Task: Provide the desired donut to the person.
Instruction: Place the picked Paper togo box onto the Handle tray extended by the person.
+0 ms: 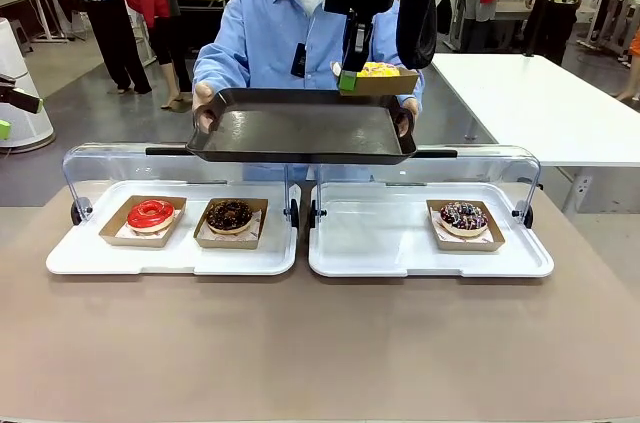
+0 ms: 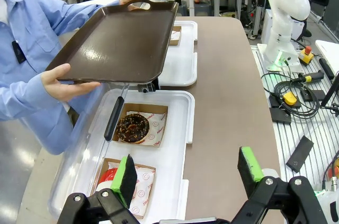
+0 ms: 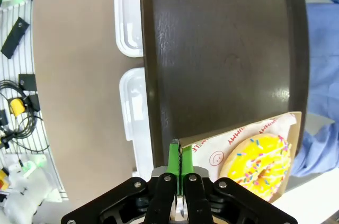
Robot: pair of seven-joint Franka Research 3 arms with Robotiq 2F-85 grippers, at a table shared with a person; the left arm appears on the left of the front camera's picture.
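The person (image 1: 270, 38) in a light blue shirt holds a dark brown tray (image 1: 300, 128) in both hands above the table's far side. My right gripper (image 1: 347, 80) hangs over the tray's far right corner, shut on the edge of a cardboard tray (image 3: 209, 152) carrying a yellow sprinkled donut (image 3: 259, 166). The yellow donut (image 1: 378, 70) is above the brown tray (image 3: 222, 60), not resting on it. My left gripper (image 2: 188, 173) is open high up, off to the left of the left white tray (image 2: 175, 150), away from a red donut (image 2: 108, 176) and a chocolate donut (image 2: 132, 127).
Two white trays (image 1: 420, 253) with raised clear lids stand on the table. The left white tray (image 1: 85, 258) holds the red donut (image 1: 150, 213) and chocolate donut (image 1: 229, 215); the right one holds a sprinkled chocolate donut (image 1: 463, 216). Bare table lies in front.
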